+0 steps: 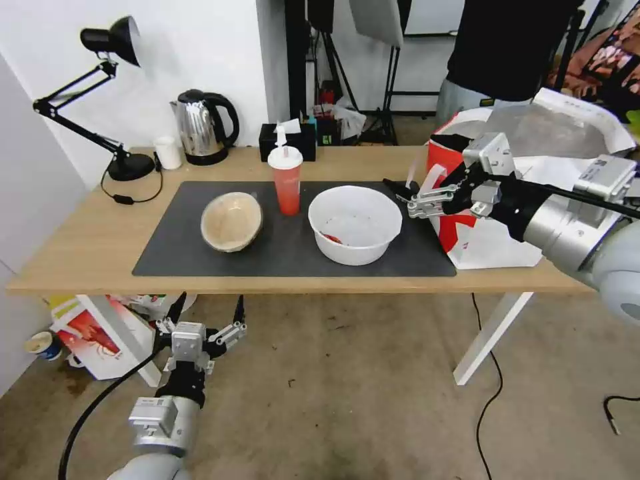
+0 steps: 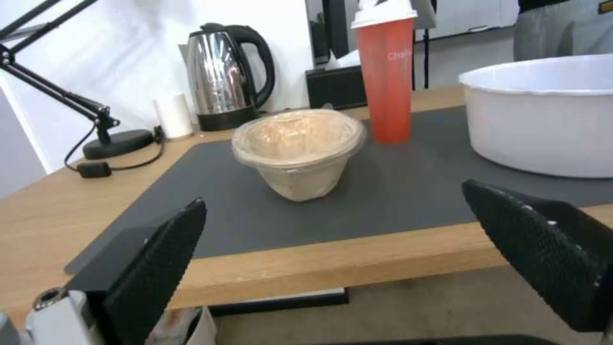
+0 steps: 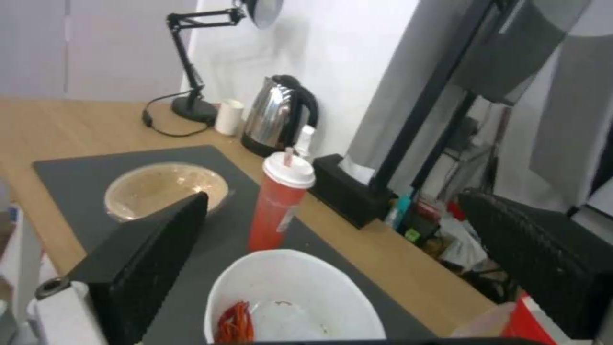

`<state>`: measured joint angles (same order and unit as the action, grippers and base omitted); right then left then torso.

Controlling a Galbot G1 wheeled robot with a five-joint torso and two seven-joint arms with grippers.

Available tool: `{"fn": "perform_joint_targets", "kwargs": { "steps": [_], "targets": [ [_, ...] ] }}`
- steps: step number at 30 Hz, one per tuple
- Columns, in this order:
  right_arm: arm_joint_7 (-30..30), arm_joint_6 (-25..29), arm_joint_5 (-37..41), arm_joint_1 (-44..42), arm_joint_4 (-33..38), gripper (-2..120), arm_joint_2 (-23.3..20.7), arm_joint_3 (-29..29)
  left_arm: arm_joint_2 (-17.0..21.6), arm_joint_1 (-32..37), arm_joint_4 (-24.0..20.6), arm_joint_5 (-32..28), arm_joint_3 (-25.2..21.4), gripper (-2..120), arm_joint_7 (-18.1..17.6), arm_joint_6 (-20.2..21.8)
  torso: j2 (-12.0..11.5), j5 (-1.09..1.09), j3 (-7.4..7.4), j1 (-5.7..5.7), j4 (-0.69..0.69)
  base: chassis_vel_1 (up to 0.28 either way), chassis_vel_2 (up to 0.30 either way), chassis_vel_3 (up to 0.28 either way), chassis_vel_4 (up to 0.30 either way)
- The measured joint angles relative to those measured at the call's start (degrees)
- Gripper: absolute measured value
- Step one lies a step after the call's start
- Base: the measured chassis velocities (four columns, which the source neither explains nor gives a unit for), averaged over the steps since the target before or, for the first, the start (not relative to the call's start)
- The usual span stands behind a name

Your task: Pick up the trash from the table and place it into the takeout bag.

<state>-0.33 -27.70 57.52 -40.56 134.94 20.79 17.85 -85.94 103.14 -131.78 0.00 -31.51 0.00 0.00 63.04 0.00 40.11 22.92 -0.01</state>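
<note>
**Black-padded right gripper hovering at the white bowl, nothing bagged yet**

Black-padded right gripper (image 1: 412,195) is hanging above the table, jaws spread wide and empty, just beside the far right rim of the wide white plastic bowl with red smears (image 1: 355,223). Its wrist view is looking down into that bowl (image 3: 290,302), red scraps sitting at the bottom.

Moving outward: the red drink cup with white lid and straw (image 1: 286,179) is standing upright just left of the bowl, and the tan paper bowl (image 1: 231,221) is sitting upright further left. All three are sitting on the dark grey rectangular mat (image 1: 287,257) on the light-wood table (image 1: 87,247).

Boxy white and red takeout bag with foil lining (image 1: 493,240) is standing open at the table's right end, behind the right arm. I can't see any trash inside it.

Left gripper (image 1: 203,320) is idling below the table's front edge, jaws wide, facing the tan bowl (image 2: 297,151).

Progress, as I read it: zero of three items are in the bag. All three pick-and-place cycles are remaining, with the white bowl looking like the first target.
</note>
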Motion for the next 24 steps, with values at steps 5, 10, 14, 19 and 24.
{"fn": "perform_joint_targets", "kwargs": {
  "steps": [5,10,14,19,24],
  "targets": [
    [-3.64,-0.42,0.89,7.54,-1.84,100,-0.27,-5.96,0.0,0.0,0.0,0.0,0.0,100,0.0,0.0,0.0,0.0,0.0,0.0,0.01,0.0,0.0,0.0,0.0],
    [-7.2,-0.84,1.81,14.99,-3.67,100,-0.59,-11.9,0.0,0.0,0.0,0.0,0.0,100,0.0,0.0,-0.01,0.0,0.0,0.0,0.01,0.0,0.0,0.0,0.0],
    [-10.02,-1.17,2.57,20.98,-5.14,100,-0.87,-16.62,0.0,0.0,0.0,0.0,0.0,100,0.0,0.0,-0.01,0.0,0.0,0.0,0.0,0.0,0.0,0.0,0.0],
    [-13.43,-1.61,3.48,28.23,-6.93,100,-1.2,-22.3,0.0,0.0,0.0,0.0,0.0,100,0.0,0.0,-0.01,-0.02,0.0,0.0,0.01,0.0,0.0,0.0,0.0],
    [-13.96,-1.69,3.64,29.26,-7.14,100,-1.24,-23.16,0.0,0.0,0.0,0.0,0.0,100,0.0,0.0,-0.01,0.0,0.0,0.0,0.0,0.0,0.0,0.0,0.0]
  ]
}}
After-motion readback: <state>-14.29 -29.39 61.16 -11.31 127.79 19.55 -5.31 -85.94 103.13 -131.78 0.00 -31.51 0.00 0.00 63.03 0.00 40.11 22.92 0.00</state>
